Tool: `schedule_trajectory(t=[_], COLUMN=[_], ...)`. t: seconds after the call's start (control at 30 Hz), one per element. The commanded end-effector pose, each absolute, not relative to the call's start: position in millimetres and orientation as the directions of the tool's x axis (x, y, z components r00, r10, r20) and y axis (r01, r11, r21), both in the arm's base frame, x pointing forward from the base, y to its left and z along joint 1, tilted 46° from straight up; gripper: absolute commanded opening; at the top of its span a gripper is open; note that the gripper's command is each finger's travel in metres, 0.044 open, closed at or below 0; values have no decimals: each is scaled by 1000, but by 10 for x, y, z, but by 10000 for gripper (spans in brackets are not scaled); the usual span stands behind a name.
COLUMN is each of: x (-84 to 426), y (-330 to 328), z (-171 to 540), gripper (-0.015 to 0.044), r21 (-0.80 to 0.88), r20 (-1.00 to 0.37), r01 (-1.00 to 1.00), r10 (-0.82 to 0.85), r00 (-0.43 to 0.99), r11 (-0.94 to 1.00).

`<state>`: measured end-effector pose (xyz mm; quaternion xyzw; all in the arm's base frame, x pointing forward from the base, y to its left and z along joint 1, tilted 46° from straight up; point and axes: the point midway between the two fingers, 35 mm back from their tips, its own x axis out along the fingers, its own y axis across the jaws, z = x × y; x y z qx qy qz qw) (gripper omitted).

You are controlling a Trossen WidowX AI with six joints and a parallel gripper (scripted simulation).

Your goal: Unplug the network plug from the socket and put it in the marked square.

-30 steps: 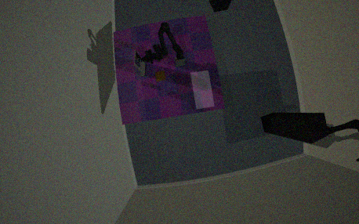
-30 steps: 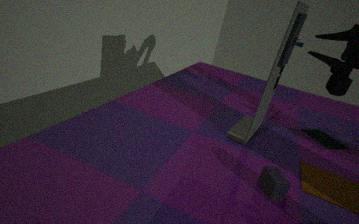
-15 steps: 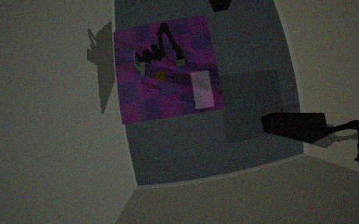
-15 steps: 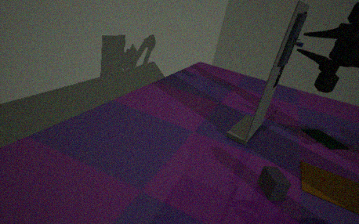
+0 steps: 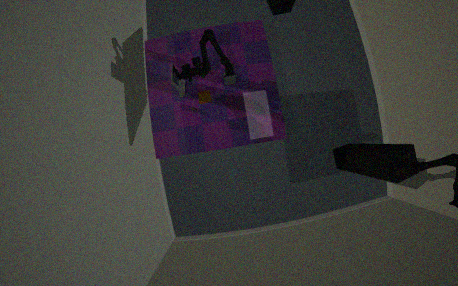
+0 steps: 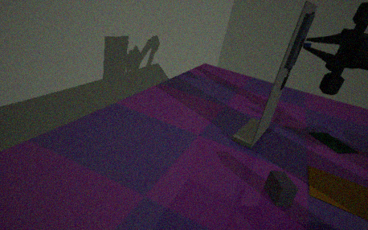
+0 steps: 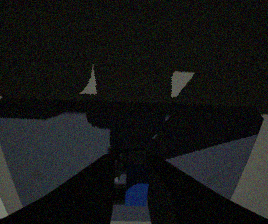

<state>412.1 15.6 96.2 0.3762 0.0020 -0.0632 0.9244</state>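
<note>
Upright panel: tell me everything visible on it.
The upright panel is a flat, pale grey, matte-looking slab standing on edge on the patchwork tabletop, with a short foot at its base. A darker blue-grey faceplate covers part of the side facing the arm. A small blue part, apparently the plug, sits at that face, with the dark fingers around it; finger contact is unclear. Material can't be told.

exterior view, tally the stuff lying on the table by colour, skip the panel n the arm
grey: 1, block
orange: 1, flat piece
dark green: 1, flat patch
total: 3
</note>
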Motion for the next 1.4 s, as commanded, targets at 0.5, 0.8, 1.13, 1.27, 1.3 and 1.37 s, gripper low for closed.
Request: schedule_trajectory(t=[0.5, 0.8, 1.13, 1.27, 1.3, 1.37], x=[4093, 4039, 3978, 3954, 3947, 3935], y=[161, 169, 188, 195, 197, 202], z=[933, 932, 923, 920, 919, 916], gripper=[0, 0, 0, 0, 0, 0], r21=[697, 697, 697, 697, 697, 697], r20=[-61, -61, -62, -62, -62, -62], r01=[122, 123, 123, 123, 123, 123], r10=[-112, -112, -112, -112, -112, -112], r00=[992, 992, 992, 992, 992, 992], r11=[706, 706, 706, 706, 706, 706])
